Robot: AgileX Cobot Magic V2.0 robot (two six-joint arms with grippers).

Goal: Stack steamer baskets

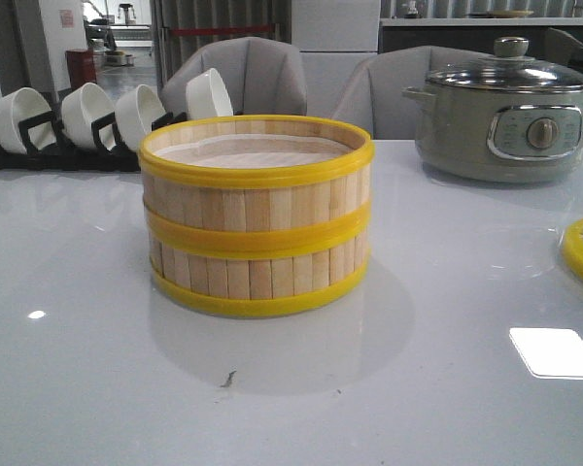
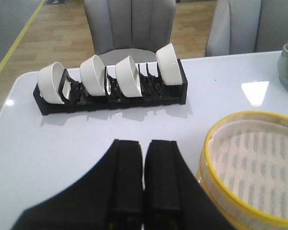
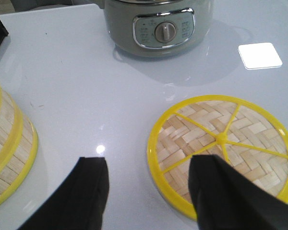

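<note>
My two steamer baskets (image 1: 257, 218) stand stacked mid-table, top tier open. The lid (image 3: 223, 153) lies flat to their right, nearer me than the electric pot (image 1: 505, 121). My right pincer (image 3: 153, 191) hangs wide over the lid's left rim; my left pincer (image 2: 144, 179) is pressed together, empty. Risk: pinching that thin rim, I could let it skid or tip

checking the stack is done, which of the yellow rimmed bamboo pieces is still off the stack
The flat woven bamboo lid with yellow rim and spokes. It lies alone on the white table, apart from the two slatted yellow-rimmed steamer baskets, which sit one atop the other.
</note>
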